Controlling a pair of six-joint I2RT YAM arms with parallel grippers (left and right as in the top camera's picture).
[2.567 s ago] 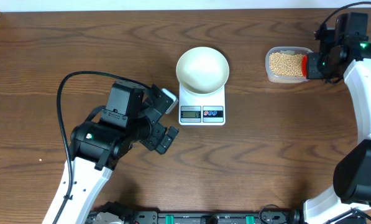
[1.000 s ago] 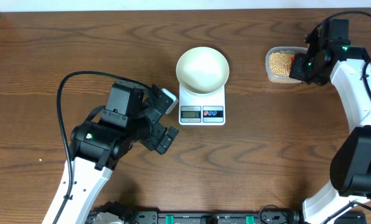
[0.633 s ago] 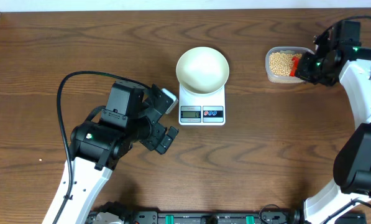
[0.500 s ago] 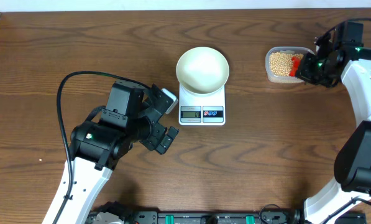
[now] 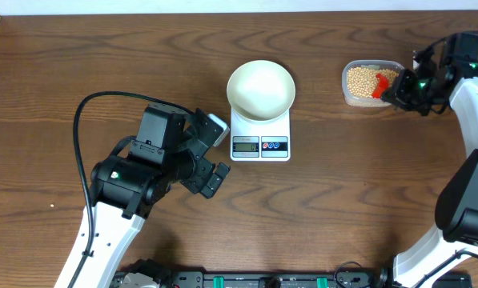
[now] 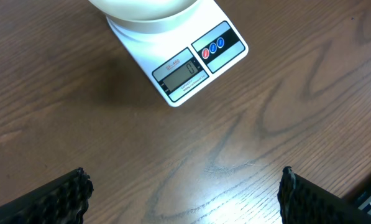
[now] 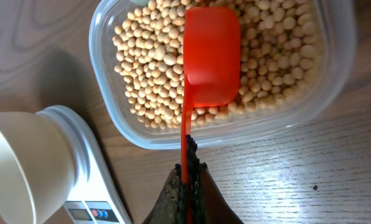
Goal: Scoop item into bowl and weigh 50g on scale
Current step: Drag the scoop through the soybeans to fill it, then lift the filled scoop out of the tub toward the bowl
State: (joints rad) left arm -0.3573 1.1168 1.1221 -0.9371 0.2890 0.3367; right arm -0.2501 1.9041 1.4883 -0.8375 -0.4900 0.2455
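The white bowl (image 5: 260,88) sits empty on the white scale (image 5: 260,138), mid-table. The tan beans (image 5: 363,81) fill a clear plastic tub (image 5: 351,98) at the back right. My right gripper (image 5: 400,86) is shut on the handle of a red scoop (image 5: 380,83), whose head is over the beans. In the right wrist view the scoop (image 7: 210,56) lies over the beans (image 7: 148,68) in the tub (image 7: 104,37); the jaws (image 7: 188,180) clamp its handle. My left gripper (image 5: 214,156) is open and empty, left of the scale. Its view shows the scale display (image 6: 182,73) and bowl base (image 6: 141,9).
A light strip runs along the table's far edge (image 5: 222,6). Bare brown wood surrounds the scale. A black cable (image 5: 82,120) loops from the left arm over the table's left side.
My right gripper has moved down, and the red scoop now shows over the beans in the tub. The left arm, bowl and scale have not moved.
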